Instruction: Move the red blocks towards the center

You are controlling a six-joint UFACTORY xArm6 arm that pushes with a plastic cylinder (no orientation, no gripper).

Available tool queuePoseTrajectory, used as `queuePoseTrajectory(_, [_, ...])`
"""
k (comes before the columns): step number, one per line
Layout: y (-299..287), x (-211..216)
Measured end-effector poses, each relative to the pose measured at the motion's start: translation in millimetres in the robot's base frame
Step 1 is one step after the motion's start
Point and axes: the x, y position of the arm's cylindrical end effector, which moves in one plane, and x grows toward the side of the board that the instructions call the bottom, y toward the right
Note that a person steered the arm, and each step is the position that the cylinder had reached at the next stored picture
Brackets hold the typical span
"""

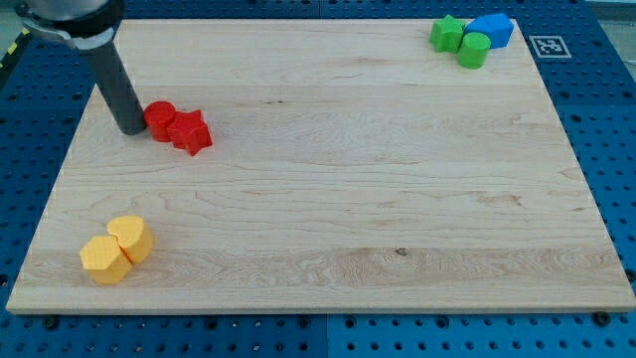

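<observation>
A red cylinder and a red star lie side by side, touching, at the view's left on the wooden board. My tip stands on the board right against the left side of the red cylinder. The dark rod rises from it toward the view's top left.
Two yellow blocks sit together at the view's bottom left. A green star, a green cylinder and a blue block cluster at the view's top right. A fiducial marker lies off the board beside them.
</observation>
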Motion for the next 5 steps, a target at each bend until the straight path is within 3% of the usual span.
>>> queuePoseTrajectory(5, [141,16])
